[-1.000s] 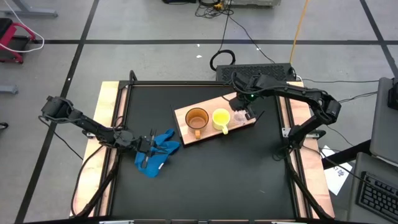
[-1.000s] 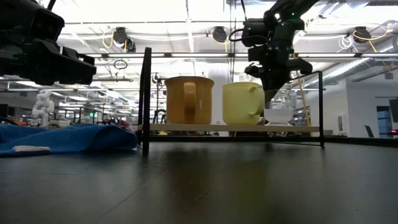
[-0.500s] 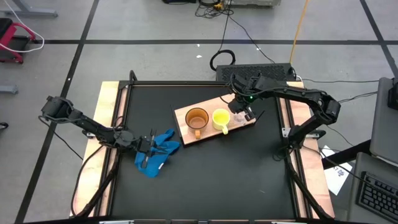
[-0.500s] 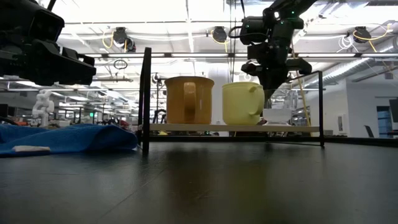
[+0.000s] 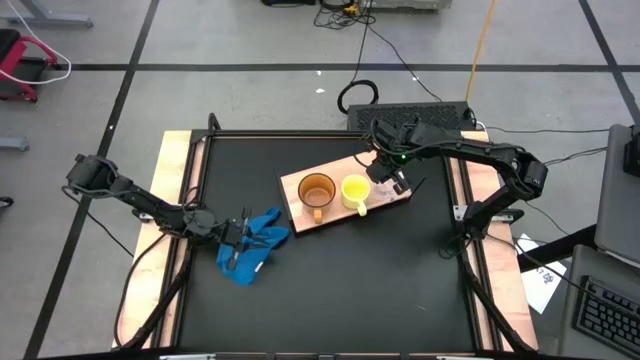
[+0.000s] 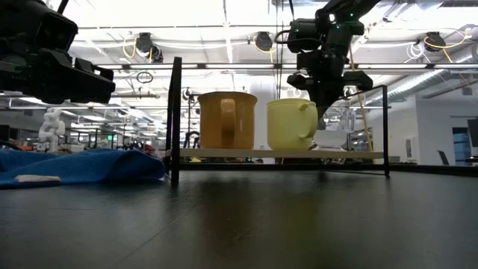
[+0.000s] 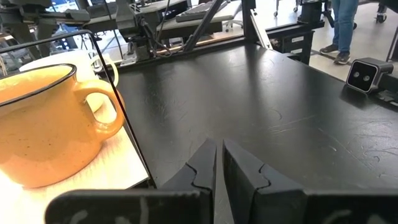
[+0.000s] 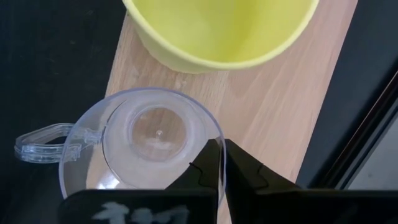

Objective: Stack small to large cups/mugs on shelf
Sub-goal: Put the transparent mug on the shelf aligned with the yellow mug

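the right wrist view is showing the clear cup (image 8: 140,149) sitting on the shelf (image 8: 273,106) beside the yellow mug (image 8: 217,31), right under the right hand (image 8: 219,163), whose fingers are pressing together, empty.

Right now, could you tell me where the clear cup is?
In the high view, the clear cup stands on the wooden board's right end, beside the yellow mug, under the right gripper.

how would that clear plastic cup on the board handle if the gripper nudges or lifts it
The clear cup looks thin-walled and empty, so probably very light and easy to slide on the smooth wooden board. Upright on a narrower base, a high nudge might tip it. Its glossy plastic may be slippery.
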{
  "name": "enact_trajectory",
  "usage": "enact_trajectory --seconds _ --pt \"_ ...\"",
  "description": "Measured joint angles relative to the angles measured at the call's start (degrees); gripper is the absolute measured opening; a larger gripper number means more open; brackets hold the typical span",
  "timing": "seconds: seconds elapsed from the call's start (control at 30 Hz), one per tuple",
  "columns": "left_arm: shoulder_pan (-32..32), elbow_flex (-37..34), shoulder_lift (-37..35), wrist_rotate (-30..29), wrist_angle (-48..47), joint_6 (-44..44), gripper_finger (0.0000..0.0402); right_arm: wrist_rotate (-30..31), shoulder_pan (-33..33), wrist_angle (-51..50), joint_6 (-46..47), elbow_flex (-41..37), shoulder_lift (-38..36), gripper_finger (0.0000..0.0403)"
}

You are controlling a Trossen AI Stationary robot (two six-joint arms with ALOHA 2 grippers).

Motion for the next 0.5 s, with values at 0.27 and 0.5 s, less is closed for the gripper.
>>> enact_trajectory --seconds 0.27,0.5 --pt "-0.01 0.00 -0.01 0.02 0.02 -0.25 0.0031 0.04 0.00 0.42 0.00 0.00 0.00 0.0000" --pt "-0.01 0.00 0.00 0.02 0.05 -0.62 0.0031 0.26 -0.22 0.41 2.99 0.00 0.00 0.0000"
